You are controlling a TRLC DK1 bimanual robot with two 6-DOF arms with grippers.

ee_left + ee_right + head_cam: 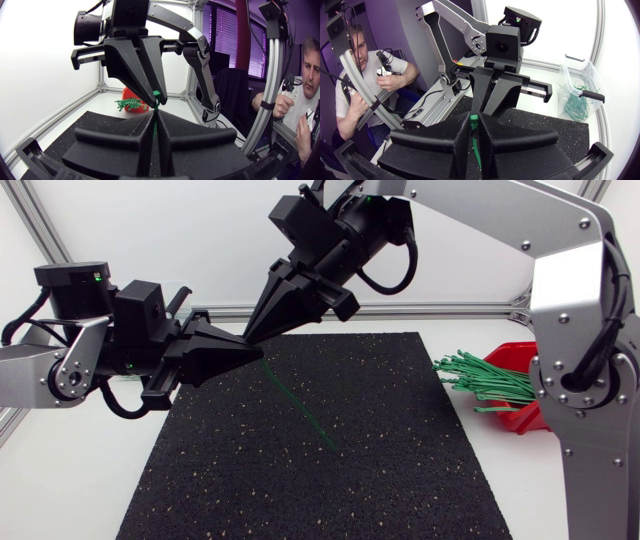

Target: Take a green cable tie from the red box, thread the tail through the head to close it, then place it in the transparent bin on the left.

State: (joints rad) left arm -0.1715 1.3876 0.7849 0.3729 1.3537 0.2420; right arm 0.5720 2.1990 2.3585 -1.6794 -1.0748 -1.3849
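While both grippers are pinched on the same green cable tie (300, 405), the step in hand looks like the handover from right to left, and it wants small, slow moves. The left gripper (258, 353) is clenched on the strap, which runs up between its fingers. Just above its tip the right gripper (250, 336) is clenched on a short green end, the head by my guess, though it's too small to be sure. From the left gripper's tip the rest of the strap slants away over the black mat (350, 490), loose and straight; I can't tell whether its far end touches the mat.

To do the threading well afterwards, I'd say one gripper should hold dead steady while the other lines the tail up square with the slot in the head; any twist and the tip will skid past. The free length looks springy and may swing, so a hold nearer the tip would steady it.

The red box (507, 355), with its bundle of spare ties (485, 378), sits well apart from the left gripper, beyond the mat's other side. The transparent bin (590, 75) stands near the left gripper, behind its arm, with some green ties in it.
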